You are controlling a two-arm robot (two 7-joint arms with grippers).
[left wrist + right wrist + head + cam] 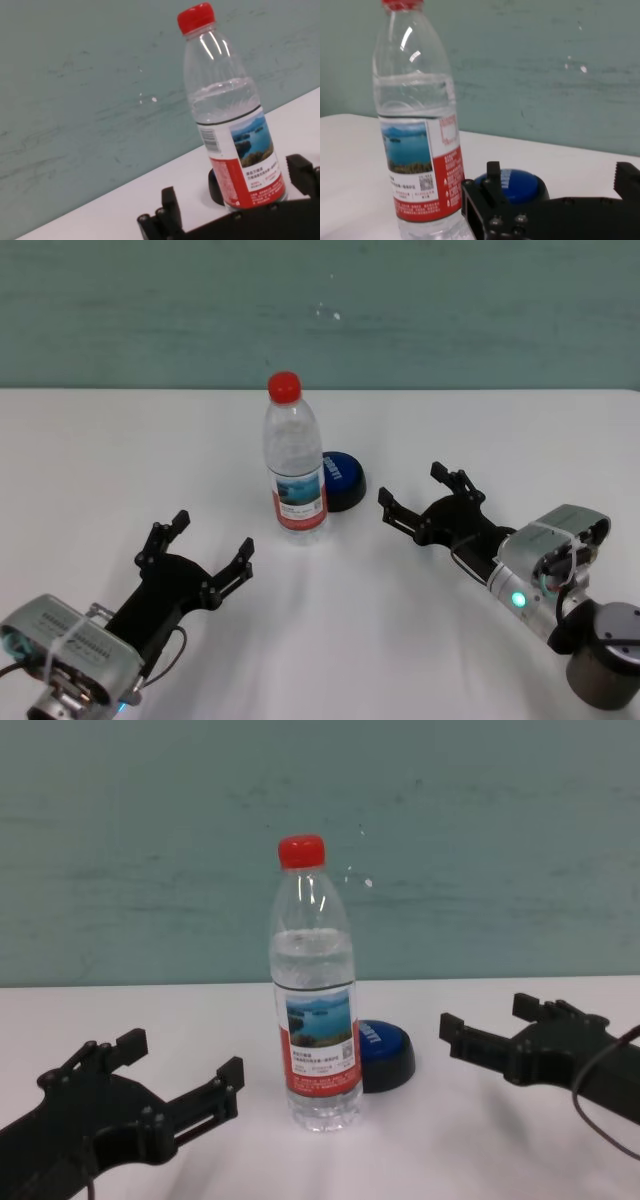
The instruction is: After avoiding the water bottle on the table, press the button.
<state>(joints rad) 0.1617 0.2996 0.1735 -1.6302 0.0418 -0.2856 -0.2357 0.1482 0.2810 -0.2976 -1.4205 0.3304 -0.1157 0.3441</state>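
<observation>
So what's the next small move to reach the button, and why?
Probably ease the right pincer forward and slightly inward toward the button. It is open and has a clear path, while the water bottle stands between the button and the left pincer.

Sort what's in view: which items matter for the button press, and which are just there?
Job:
- button, partly behind the bottle
- water bottle, upright, the thing to avoid
- right gripper, fingers open, nearer the button
- table

Just there:
- left gripper, fingers open, near side of the bottle
- teal wall
</observation>
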